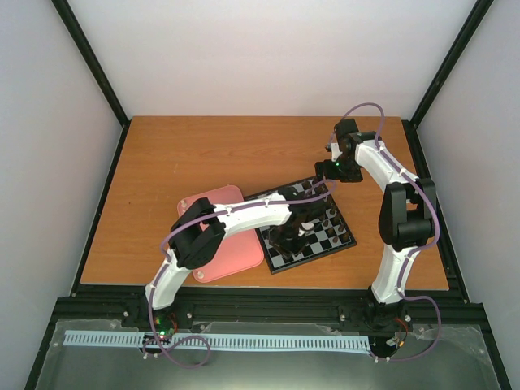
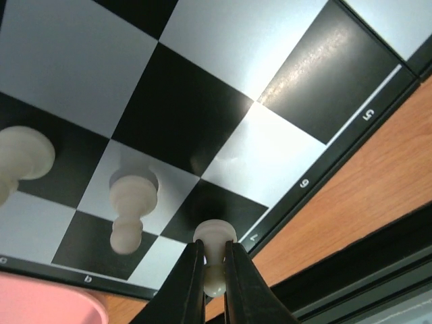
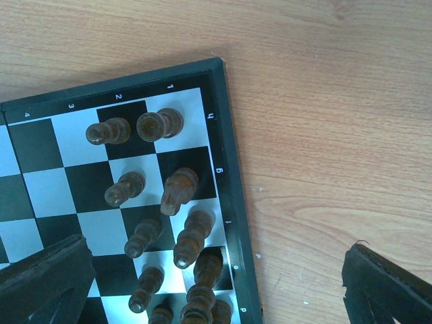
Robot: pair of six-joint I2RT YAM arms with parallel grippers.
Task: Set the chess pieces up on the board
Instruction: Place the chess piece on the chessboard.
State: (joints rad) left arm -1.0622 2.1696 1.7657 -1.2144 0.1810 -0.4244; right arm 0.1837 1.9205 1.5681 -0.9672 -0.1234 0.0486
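In the top view a small square chessboard of black and silvery-white squares with a black rim (image 1: 313, 262) lies on the brown wooden table (image 1: 203, 154), at 3 o'clock from a pink rounded rectangular tray (image 1: 231, 203) and just beside it. The left arm reaches across the tray to the middle of the board. The right arm bends in over the board's far corner, at about 1 o'clock from its centre.

In the left wrist view the left fingers (image 2: 192, 283) are drawn nearly together and pinch the stem of a tiny pale cream-white pawn (image 2: 214, 236). Its round base is at a black square on the edge file, right by the rim where a "7" is printed. Whether the base touches the square cannot be told. Two more cream-white pawns stand upright on the board: one (image 2: 131, 202) on a silvery square at 10 o'clock from the held one, another (image 2: 20, 158) further off at 9 to 10 o'clock on a black square. The tray's edge shows at 8 o'clock.

In the right wrist view the right fingers (image 3: 47, 277) are spread wide and hold nothing. They hang above a board corner where dark brown wooden pieces (image 3: 179, 189) stand in two rows along the rim.
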